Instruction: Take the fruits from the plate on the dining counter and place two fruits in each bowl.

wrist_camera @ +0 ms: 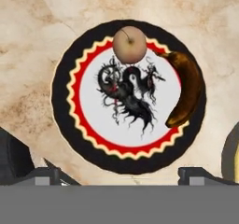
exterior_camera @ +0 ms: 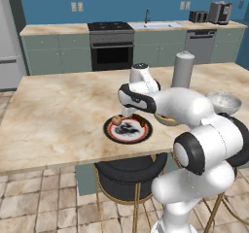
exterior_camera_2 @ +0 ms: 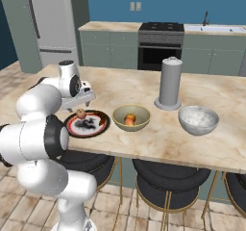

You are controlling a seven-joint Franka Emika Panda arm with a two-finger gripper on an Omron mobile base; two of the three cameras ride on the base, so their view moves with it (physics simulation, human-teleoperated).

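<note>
Spread wide and empty, my gripper (wrist_camera: pixel 119 174) hangs directly over the plate (wrist_camera: pixel 70 139), its peach-pink fruit (wrist_camera: pixel 130 45) and brown fruit (wrist_camera: pixel 184 90) untouched below.

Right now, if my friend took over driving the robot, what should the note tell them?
Gripper: open, empty, above the plate.
Plate, on the dining counter: holds a round peach-coloured fruit and a long dark brown one.
Olive-yellow bowl: two fruits show inside.
White speckled bowl: no fruit shows.
Left: move the plate's fruits until each bowl has two.
</note>
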